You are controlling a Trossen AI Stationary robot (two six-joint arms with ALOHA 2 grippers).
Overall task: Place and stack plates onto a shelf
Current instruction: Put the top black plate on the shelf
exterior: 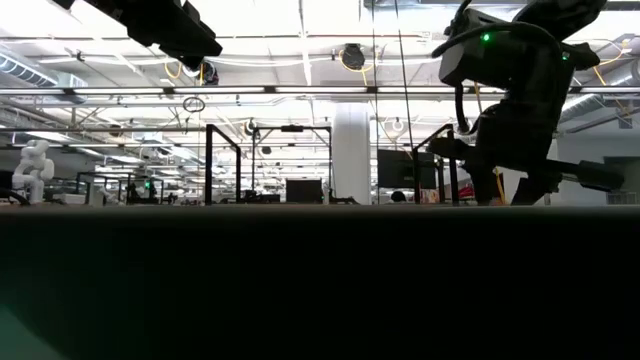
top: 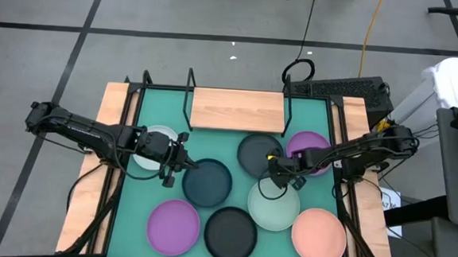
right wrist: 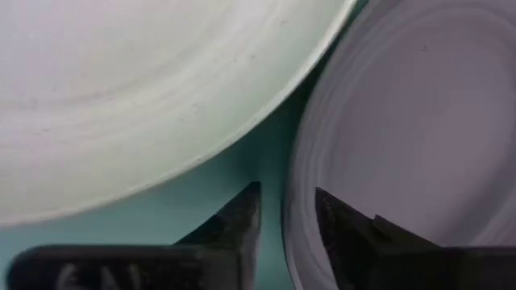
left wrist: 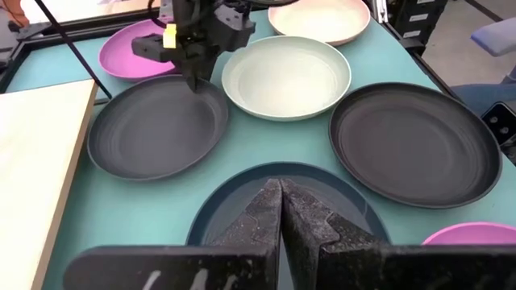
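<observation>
Beside the pale mint plate [right wrist: 121, 89], the right pincer [right wrist: 286, 221] straddles the near rim of the dark grey plate [right wrist: 411, 129] with jaws slightly apart, that plate lying just short of the shelf [top: 236, 109], while the left pincer [left wrist: 280, 213] hangs pressed together over the dark teal plate [left wrist: 355, 197].

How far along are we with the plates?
Nothing done: the shelf is bare. In hand: right tool, fingers apart, straddles the dark grey plate rim; left tool, shut, sits over the teal plate. All plates remain on the table.
</observation>
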